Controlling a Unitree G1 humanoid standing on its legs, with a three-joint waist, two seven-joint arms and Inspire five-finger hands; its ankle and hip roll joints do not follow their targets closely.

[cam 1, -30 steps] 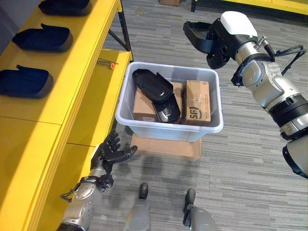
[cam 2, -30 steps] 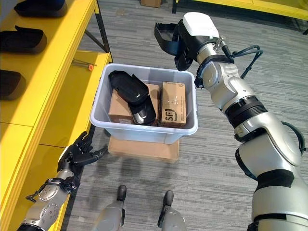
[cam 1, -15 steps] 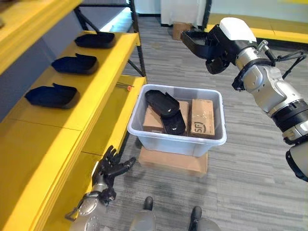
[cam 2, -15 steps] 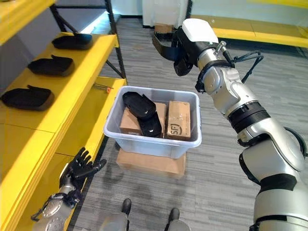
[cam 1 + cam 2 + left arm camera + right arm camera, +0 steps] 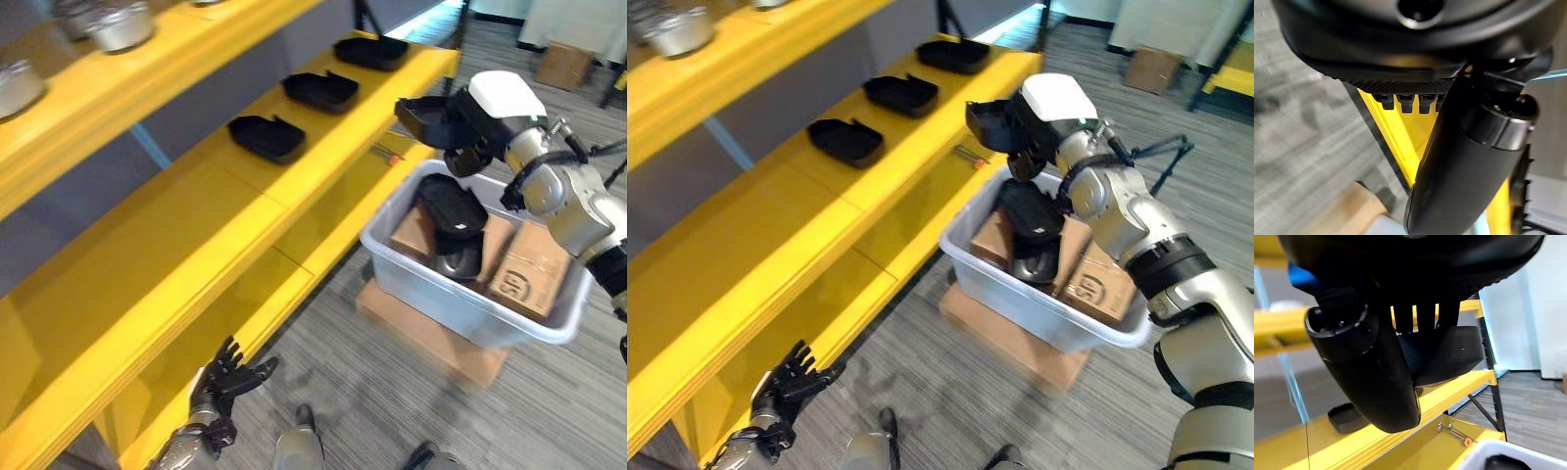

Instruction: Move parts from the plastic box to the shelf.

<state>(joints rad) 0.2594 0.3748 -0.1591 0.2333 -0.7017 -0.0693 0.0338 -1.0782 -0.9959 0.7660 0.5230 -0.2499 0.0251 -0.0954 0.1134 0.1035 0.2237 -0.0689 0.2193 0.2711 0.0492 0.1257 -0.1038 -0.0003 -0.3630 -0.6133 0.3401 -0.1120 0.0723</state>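
Plastic box (image 5: 460, 305) holds parts (image 5: 453, 211), cartons (image 5: 529, 272); right hand (image 5: 460, 125) fingers grasp part (image 5: 419, 117)

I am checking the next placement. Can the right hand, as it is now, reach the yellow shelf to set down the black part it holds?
Probably yes. The right hand holds the black part above the plastic box, right beside the yellow shelf, with nothing between them.
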